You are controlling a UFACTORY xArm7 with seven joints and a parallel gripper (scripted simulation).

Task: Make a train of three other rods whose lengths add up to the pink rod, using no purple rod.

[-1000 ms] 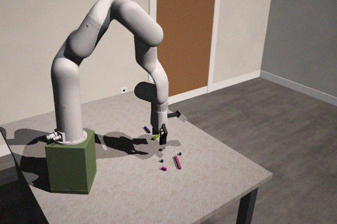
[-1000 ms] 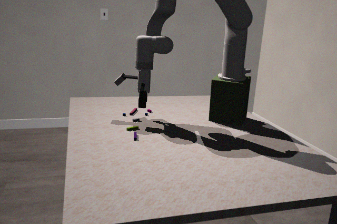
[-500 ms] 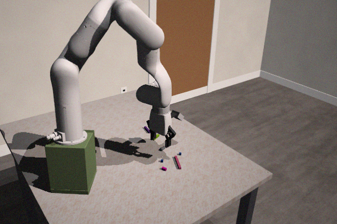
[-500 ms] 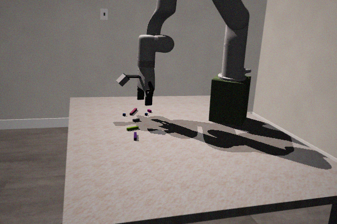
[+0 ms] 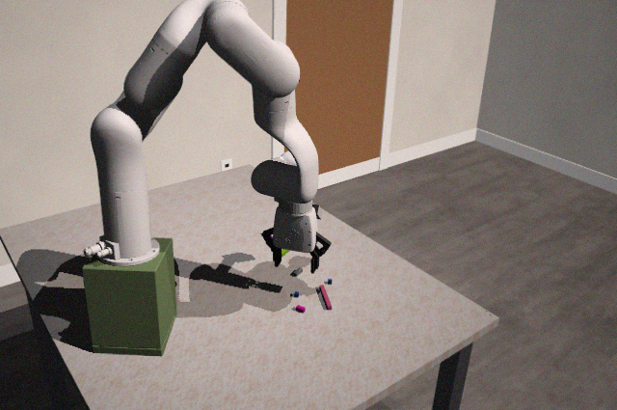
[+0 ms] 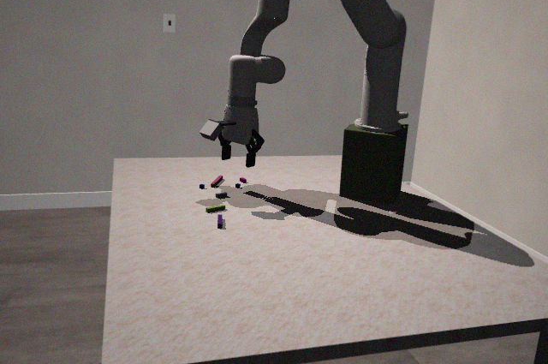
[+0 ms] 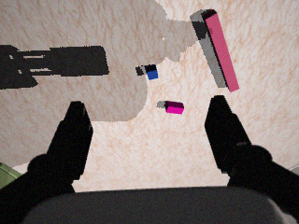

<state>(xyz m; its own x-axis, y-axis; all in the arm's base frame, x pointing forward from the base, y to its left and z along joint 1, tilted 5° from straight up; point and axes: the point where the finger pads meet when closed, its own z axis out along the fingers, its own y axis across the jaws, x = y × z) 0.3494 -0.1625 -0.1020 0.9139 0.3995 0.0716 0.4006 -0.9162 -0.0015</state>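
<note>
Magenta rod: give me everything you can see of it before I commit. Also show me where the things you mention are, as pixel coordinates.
The magenta rod (image 5: 300,309) (image 6: 242,180) (image 7: 175,108) is a short, straight-edged block, plain and smooth-looking, its material unclear. One long side is bright, another dark maroon. It lies flat on the table (image 5: 239,355) (image 6: 265,289) (image 7: 135,154), apart from the nearby blue rod (image 5: 296,294) (image 6: 237,185) (image 7: 152,75) and the pink rod (image 5: 325,297) (image 6: 217,181) (image 7: 222,53). No other rod touches it, nor do the open jaws.

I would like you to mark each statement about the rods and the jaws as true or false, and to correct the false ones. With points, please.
1. The jaws (image 5: 295,267) (image 6: 238,162) stand open. True.
2. The lime rod (image 6: 215,208) touches the purple rod (image 6: 219,221). False: there is a gap between them.
3. Two blue rods (image 5: 296,294) (image 6: 237,185) (image 7: 152,75) lie on the table. True.
4. The grey rod (image 5: 297,271) (image 6: 221,194) stands upright. False: it lies flat.
5. A three-rod train is already built. False: the rods lie apart.
</note>
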